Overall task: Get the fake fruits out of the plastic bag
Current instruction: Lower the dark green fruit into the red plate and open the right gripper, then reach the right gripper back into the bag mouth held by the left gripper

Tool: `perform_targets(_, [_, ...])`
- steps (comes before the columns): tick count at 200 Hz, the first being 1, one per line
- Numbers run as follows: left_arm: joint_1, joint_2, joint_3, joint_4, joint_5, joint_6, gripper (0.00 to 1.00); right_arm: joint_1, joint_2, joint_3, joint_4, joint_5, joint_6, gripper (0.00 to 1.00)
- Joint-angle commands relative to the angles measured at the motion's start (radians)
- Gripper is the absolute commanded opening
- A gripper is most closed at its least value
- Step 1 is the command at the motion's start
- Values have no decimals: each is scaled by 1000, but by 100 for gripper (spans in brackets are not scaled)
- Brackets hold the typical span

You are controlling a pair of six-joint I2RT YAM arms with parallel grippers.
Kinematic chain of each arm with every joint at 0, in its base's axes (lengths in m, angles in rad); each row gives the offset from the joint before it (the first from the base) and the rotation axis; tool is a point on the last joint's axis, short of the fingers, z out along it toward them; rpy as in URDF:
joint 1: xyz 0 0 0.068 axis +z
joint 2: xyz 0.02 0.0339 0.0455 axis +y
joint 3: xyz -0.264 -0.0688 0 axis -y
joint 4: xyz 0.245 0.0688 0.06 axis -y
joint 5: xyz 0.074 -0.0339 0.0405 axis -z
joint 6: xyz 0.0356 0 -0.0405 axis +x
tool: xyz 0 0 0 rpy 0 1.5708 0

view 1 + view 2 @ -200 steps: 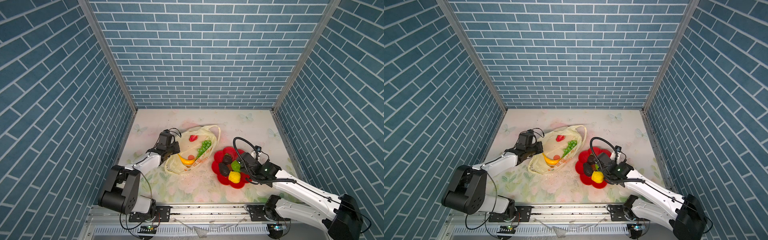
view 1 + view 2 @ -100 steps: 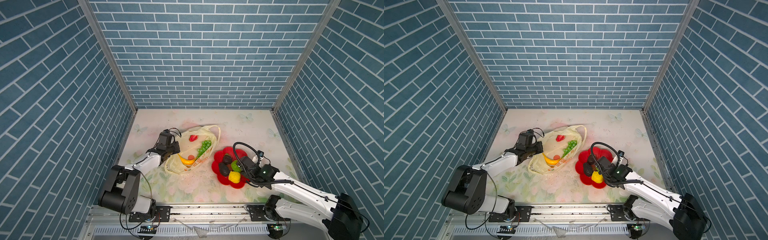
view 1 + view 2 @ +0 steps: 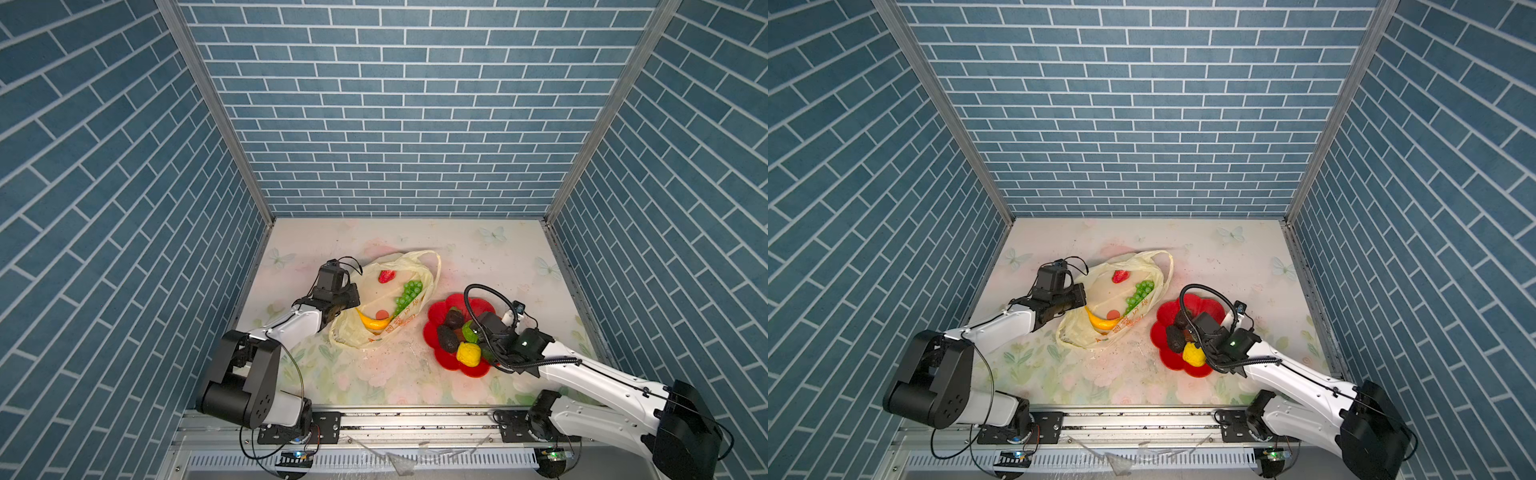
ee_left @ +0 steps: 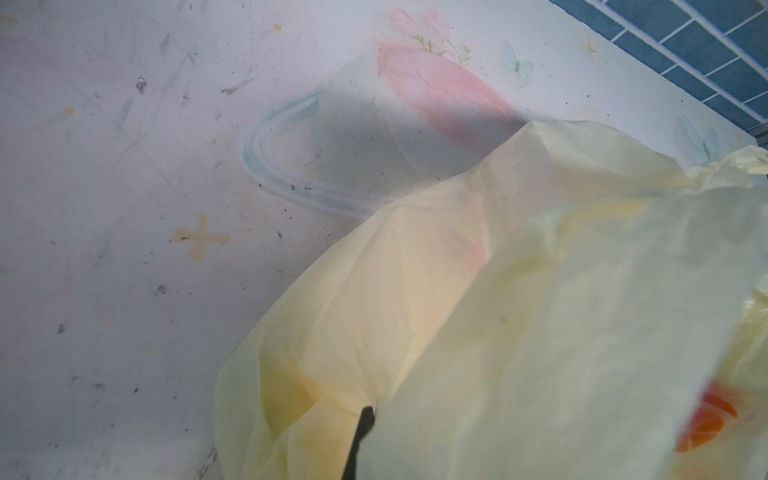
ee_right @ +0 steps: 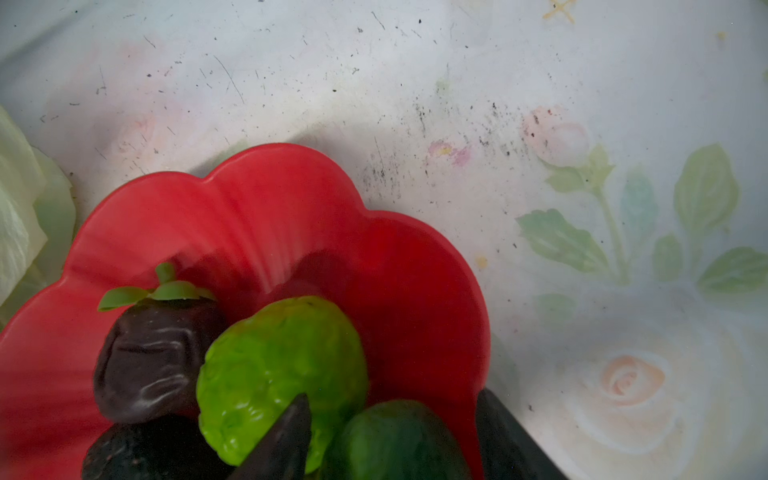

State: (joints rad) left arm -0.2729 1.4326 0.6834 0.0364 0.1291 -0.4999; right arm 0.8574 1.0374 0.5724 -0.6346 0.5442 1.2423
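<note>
the thin pale-yellow translucent plastic bag (image 3: 370, 291) lies crumpled on the floral desk (image 3: 374, 374), just beside the red flower-shaped plate (image 3: 436, 311). the left end effector (image 3: 348, 297) is pressed together on the bag's edge, the film bunched at its tip in the left wrist view. it appears to be propping the mouth open.

in the bag lie three fake fruits not yet out: the long yellow banana (image 3: 374, 322), the green grape bunch (image 3: 409, 293) and the red strawberry (image 3: 386, 275). the plate holds the yellow knobbly ball (image 3: 468, 354), the green knobbly ball (image 5: 278, 365), the dark brown pieces (image 3: 449, 338) and a dark green round fruit (image 5: 395, 440).

the right end effector (image 5: 394, 411) hangs low over the plate, fingers spread either side of that round fruit.

the plate is crowded, so a finger brushing the pile as it lifts could roll a ball onto the desk. the left pinch holds only slippery film. if it slips, the mouth probably collapses over the fruit. the banana may snag a loop handle and drag the bag.
</note>
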Motion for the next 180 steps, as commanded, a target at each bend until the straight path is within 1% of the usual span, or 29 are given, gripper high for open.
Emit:
perform_targets(1, [6,-3,-12,4,-1,13,0,2,12,-10,-10,4,43,65])
perform_targets(32, [6,-4,-13,4,1,14,0,2,11,4,-25,11,36,65])
perform_targets(56, [6,-1,-12,5,8,16,0,1,8,41,-57,37,0,65])
perform_targets(67, [6,3,-9,6,17,17,0,-3,7,69,-68,56,-43,64])
perform_targets(81, [6,8,-4,10,34,19,0,-16,9,110,-54,61,-129,64])
perform_targets(105, [6,6,0,14,56,20,0,-41,54,192,34,35,-291,64])
perform_targets(124, [5,4,2,17,73,21,0,-56,144,263,169,-39,-410,63])
perform_targets(145, [5,0,3,16,89,31,0,-62,289,389,250,-129,-484,63])
perform_targets(166, [3,-2,5,13,106,39,0,-64,412,491,338,-232,-522,63])
perform_targets(180, [2,2,5,19,119,38,0,-65,492,557,373,-296,-527,62])
